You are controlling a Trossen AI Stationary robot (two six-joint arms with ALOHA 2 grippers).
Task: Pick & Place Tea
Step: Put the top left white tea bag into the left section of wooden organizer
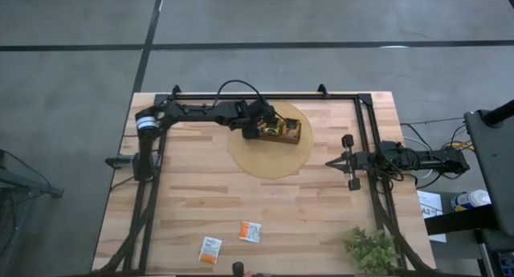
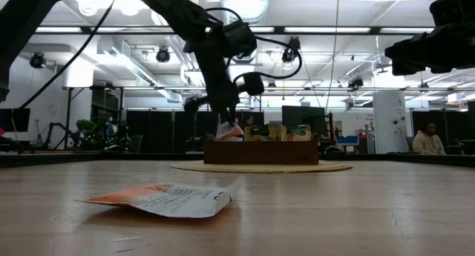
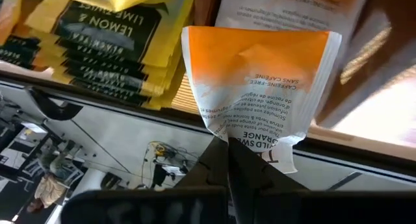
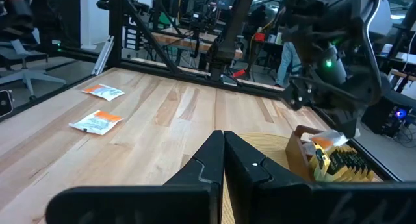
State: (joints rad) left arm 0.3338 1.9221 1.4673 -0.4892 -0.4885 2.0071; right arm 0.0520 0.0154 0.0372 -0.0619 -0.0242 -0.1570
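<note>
Two packets lie loose on the worktop (image 1: 321,213) near its front edge: one white-and-orange packet (image 1: 210,250) and a second packet (image 1: 250,231) just beside it, apart from each other. I see both again from the right wrist camera, lying flat on the bare wood. My left claw (image 1: 250,131) hangs over the end of the tray (image 1: 291,132) that faces the left arm, and the tray sits on a round mat (image 1: 269,160) toward the back of the worktop. From the left wrist camera I see its fingers (image 3: 224,169) pinched together on the lower edge of a held packet (image 3: 257,81), white paper with an orange band, which hangs just above the tray's edge. Beside it in the tray stand yellow packets (image 3: 104,36) with dark panels, stacked close together. In the low view the held packet shows at the tray's left end, under the claw. My right claw (image 1: 352,162) waits at the right side of the worktop, well apart from the tray, holding nothing; its fingers (image 4: 224,162) meet with no gap between them. Some greenery, a small plant (image 1: 371,249), sits at the front right corner.
</note>
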